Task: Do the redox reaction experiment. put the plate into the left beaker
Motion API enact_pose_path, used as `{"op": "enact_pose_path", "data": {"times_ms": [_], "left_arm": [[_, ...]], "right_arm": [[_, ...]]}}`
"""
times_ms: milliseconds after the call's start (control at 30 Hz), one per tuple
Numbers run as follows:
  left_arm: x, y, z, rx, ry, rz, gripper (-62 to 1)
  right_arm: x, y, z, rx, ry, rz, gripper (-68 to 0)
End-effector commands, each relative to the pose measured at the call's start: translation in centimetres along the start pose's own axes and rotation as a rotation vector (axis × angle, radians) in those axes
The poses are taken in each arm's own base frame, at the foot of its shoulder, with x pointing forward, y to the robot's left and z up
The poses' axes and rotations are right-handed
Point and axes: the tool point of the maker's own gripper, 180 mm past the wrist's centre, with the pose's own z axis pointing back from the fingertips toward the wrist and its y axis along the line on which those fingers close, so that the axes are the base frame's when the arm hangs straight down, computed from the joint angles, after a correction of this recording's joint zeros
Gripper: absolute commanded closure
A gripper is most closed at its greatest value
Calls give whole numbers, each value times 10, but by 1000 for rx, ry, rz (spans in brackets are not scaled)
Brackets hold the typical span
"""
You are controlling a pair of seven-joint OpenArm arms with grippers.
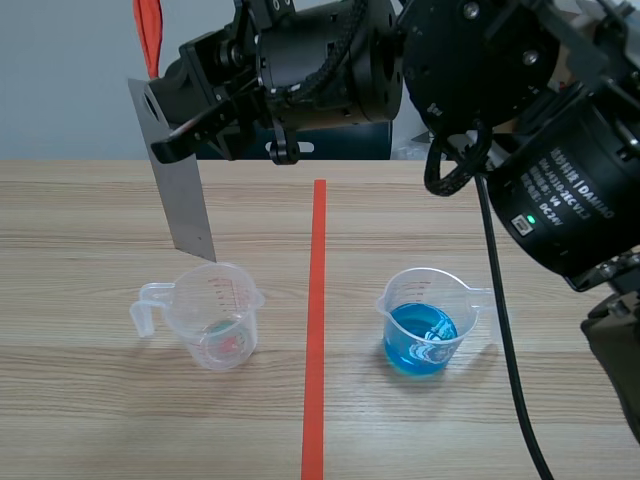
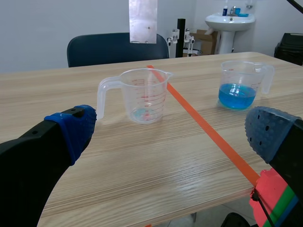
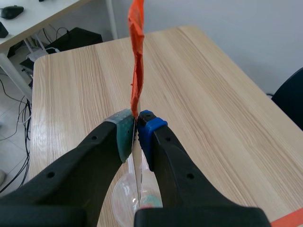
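A thin grey metal plate (image 1: pixel 180 175) with an orange-red tag at its upper end hangs upright, its lower corner just above the rim of the left beaker (image 1: pixel 212 315). My right gripper (image 1: pixel 165 145), reaching across from the right, is shut on the plate. In the right wrist view the plate (image 3: pixel 137 71) stands edge-on between the pads of the right gripper (image 3: pixel 137 126), with the clear beaker (image 3: pixel 127 201) below. That beaker (image 2: pixel 142 94) shows a small teal and pink patch at its bottom. My left gripper (image 2: pixel 173 127) is open, low in front of it, with the plate (image 2: pixel 143 21) hanging beyond.
A second beaker (image 1: pixel 425 322) with blue liquid (image 2: pixel 236 96) stands right of the orange-red tape line (image 1: pixel 316 330). A blue chair (image 2: pixel 116 47) sits behind the table's far edge. The right arm's cable (image 1: pixel 505 330) hangs near the blue beaker.
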Motion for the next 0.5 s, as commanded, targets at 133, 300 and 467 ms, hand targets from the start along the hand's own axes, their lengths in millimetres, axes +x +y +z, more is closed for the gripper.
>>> {"op": "enact_pose_path", "data": {"times_ms": [133, 300, 467], "left_arm": [[12, 1, -2, 4, -59, 2, -623], [12, 1, -2, 4, -59, 2, -623], [12, 1, -2, 4, -59, 2, -623]], "right_arm": [[16, 1, 2, 10, -38, 15, -6], [15, 2, 2, 12, -33, 13, -6], [15, 2, 2, 12, -32, 13, -6]]}}
